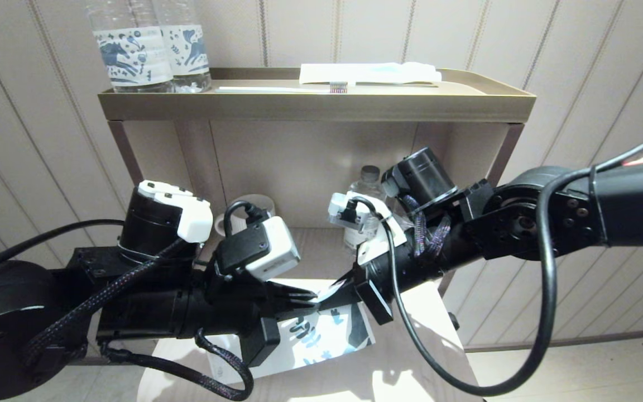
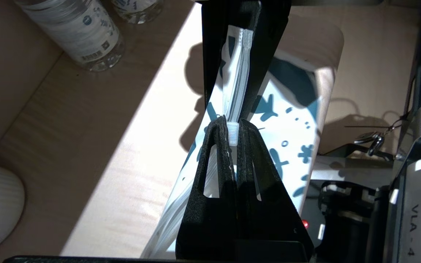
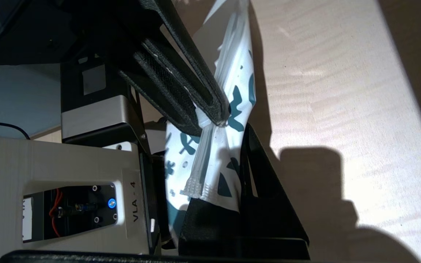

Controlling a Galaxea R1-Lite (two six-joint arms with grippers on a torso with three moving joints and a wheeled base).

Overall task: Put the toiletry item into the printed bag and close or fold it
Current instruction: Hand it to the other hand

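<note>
— Fingers of the left gripper [image 2: 234, 137]?
— Pinched on the white slider [image 2: 233, 133] of the printed bag [image 1: 321, 332].
— And the right gripper [image 3: 219, 195]?
— Clamped on the bag's zip end, facing the left one.
— Where's the bag?
— Held between them just above the tabletop [image 1: 411, 374], its lower edge hanging toward the wood.

- "VLA - 4" stands on the grey housing [image 2: 420, 219] of the robot's body, seen from the left wrist view.
- "VLA - 4" also stands on the white housing [image 3: 135, 204] in the right wrist view.
- The bottle label [image 2: 82, 33] carries small print and what seems a barcode, too fine to read.
</note>
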